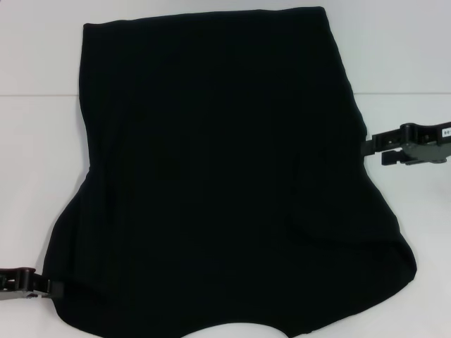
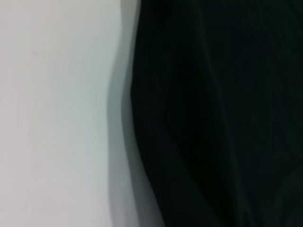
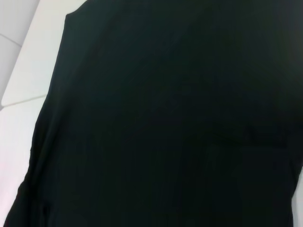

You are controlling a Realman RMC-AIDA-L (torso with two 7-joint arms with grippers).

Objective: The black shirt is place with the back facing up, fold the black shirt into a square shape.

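Black shirt (image 1: pixel 225 169) lies flat on the white counter (image 1: pixel 42 141); left gripper (image 1: pixel 58 288) and right gripper (image 1: pixel 366 146) touch its edges, left jaws' state unclear, right jaws part open.

The black shirt (image 1: pixel 225 176) lies on the table (image 1: pixel 42 141) — end effectors apparently flanking it.

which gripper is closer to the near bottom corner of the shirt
The left gripper, low at the black shirt's near left corner, its tip at the cloth edge. The right gripper sits farther up, at the shirt's right edge about midway along.
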